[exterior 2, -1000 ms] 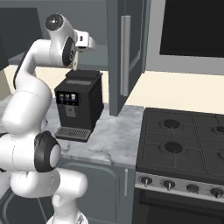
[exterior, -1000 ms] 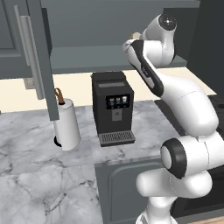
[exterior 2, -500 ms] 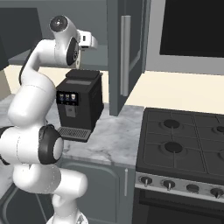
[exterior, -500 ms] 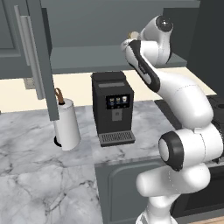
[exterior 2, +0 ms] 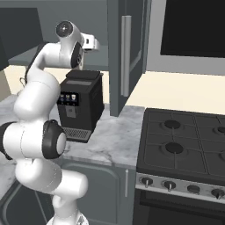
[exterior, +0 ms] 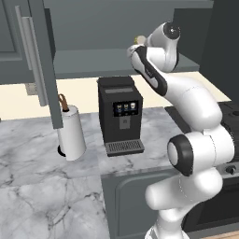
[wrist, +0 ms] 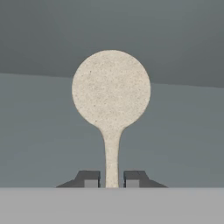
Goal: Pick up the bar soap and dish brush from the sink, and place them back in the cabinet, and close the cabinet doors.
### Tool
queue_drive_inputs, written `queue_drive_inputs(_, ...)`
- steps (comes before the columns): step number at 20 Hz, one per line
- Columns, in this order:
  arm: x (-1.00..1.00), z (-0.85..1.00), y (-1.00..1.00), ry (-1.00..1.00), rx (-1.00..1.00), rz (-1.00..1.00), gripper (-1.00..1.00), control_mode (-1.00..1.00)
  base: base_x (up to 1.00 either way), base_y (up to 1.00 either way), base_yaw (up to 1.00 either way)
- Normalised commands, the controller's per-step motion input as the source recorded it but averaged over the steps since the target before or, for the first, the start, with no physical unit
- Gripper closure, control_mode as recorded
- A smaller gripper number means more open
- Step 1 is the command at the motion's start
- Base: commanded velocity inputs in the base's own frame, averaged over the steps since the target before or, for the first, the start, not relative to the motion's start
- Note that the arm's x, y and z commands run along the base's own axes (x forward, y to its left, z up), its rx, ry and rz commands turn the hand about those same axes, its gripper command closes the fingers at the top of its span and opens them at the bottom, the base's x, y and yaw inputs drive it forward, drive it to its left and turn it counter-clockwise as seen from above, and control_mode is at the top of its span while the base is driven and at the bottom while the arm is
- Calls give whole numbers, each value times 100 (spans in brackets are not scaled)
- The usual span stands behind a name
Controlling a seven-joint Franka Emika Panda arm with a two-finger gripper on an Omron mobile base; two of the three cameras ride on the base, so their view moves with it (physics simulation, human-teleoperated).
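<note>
Jaws clamped on the dish brush (wrist: 111, 100) handle, over the cabinet (exterior: 93, 60) shelf.

The coffee machine (exterior: 119, 115) is standing on the counter (exterior: 42, 186), with the paper towel roll (exterior: 72, 131) sitting just left of it. The stove (exterior 2: 184, 149) is lying to its right. Above, the gripper (wrist: 111, 179) is reaching over the cabinet (exterior: 93, 63) shelf (brush (wrist: 111, 100) handle between its fingertips), between two open doors (exterior: 39, 60).

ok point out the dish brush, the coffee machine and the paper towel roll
dish brush (wrist: 111, 89), hand view, middle of its round head
coffee machine (exterior: 119, 116), left base view, front panel
paper towel roll (exterior: 73, 133), left base view, white side of the roll
</note>
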Motion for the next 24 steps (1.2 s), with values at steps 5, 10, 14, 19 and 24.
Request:
queue_drive_inputs(5,34,-5,0,-2,0,1,100,-100,0,0,0)
queue_drive_inputs(10,38,0,0,0,0,1,100,-100,0,0,0)
queue_drive_inputs(14,37,0,0,0,0,1,100,-100,0,0,0)
queue_drive_inputs(19,36,0,0,0,0,1,100,-100,0,0,0)
queue_drive_inputs(24,24,-10,0,0,0,1,100,-100,0,0,0)
